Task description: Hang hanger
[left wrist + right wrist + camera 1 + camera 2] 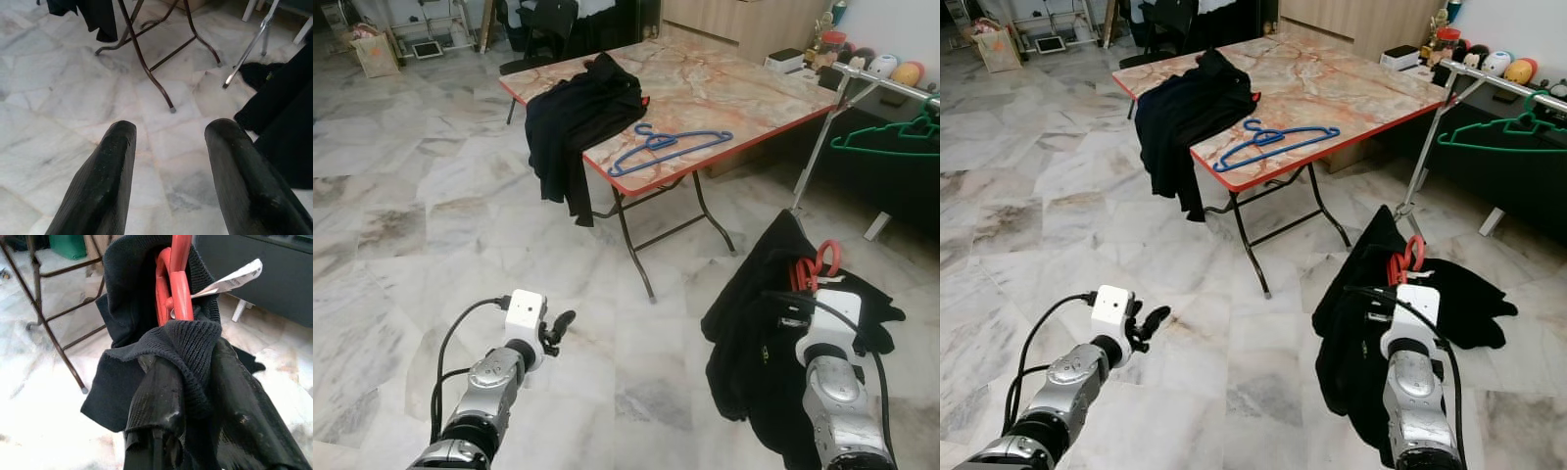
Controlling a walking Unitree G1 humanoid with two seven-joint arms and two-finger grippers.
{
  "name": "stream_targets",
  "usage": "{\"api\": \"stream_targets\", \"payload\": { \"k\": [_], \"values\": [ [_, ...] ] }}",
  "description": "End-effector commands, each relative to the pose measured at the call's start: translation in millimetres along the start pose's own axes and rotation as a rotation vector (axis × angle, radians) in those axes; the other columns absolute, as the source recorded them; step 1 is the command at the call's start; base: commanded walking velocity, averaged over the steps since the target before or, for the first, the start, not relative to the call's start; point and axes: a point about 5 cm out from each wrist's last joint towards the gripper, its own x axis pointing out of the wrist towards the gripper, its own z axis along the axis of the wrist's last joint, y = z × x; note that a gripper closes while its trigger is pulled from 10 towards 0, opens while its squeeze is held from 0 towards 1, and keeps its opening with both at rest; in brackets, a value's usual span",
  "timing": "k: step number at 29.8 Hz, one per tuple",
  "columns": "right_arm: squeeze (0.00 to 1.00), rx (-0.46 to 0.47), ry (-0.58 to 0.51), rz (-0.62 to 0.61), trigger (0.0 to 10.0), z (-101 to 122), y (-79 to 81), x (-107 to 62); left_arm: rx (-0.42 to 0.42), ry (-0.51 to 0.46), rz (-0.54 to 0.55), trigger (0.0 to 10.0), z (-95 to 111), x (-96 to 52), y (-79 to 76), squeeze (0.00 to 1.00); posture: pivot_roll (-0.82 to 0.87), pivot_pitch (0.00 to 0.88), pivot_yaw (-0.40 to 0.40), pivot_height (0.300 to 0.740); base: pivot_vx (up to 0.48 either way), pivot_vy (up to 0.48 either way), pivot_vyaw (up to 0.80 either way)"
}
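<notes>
My right gripper (190,367) is shut on a red hanger (816,264) that carries a black knit garment (749,323), held low at the right; the garment's collar is bunched between the fingers (156,391). A silver clothes rail (886,83) stands at the far right with a green hanger (886,142) on it. My left gripper (168,142) is open over the marble floor at the lower left, holding nothing. A blue hanger (661,147) lies on the folding table (724,88).
Another black garment (578,122) drapes over the table's near left edge. The table's thin metal legs (636,245) stand ahead. Boxes and small items line a dark cabinet at the far right. A chair (543,34) stands behind the table. Open marble floor (411,215) lies at the left.
</notes>
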Motion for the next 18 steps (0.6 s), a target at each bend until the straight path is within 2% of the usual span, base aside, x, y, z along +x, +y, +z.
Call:
{"api": "stream_targets", "payload": {
  "k": [1, 7, 11, 18],
  "values": [
    [0.0, 0.02, -0.057, 0.003, 10.0, 8.8, 6.1, 3.0, 0.005, 0.002, 0.016, 10.0, -3.3, -1.0, -1.1, 0.0, -0.06, 0.0, 0.015, 0.74, 0.0, 0.0, 0.0],
    [0.0, 0.02, -0.058, 0.02, 10.0, 7.6, 7.2, 2.1, 0.003, -0.004, 0.055, 10.0, -4.5, -3.1, 3.3, 0.0, -0.06, 0.0, 0.012, 0.74, 0.0, 0.0, 0.0],
    [0.0, 0.028, -0.072, 0.025, 10.0, 6.7, 7.9, 2.2, 0.004, -0.052, 0.11, 10.0, 2.5, -2.9, 9.6, 0.0, -0.05, 0.0, 0.01, 0.74, 0.0, 0.0, 0.0],
    [0.0, 0.038, -0.088, 0.02, 10.0, 8.7, 7.6, 3.0, -0.008, -0.088, 0.113, 10.0, 9.8, -0.5, 9.8, 0.0, -0.05, 0.0, 0.012, 0.74, 0.0, 0.0, 0.0]
  ]
}}
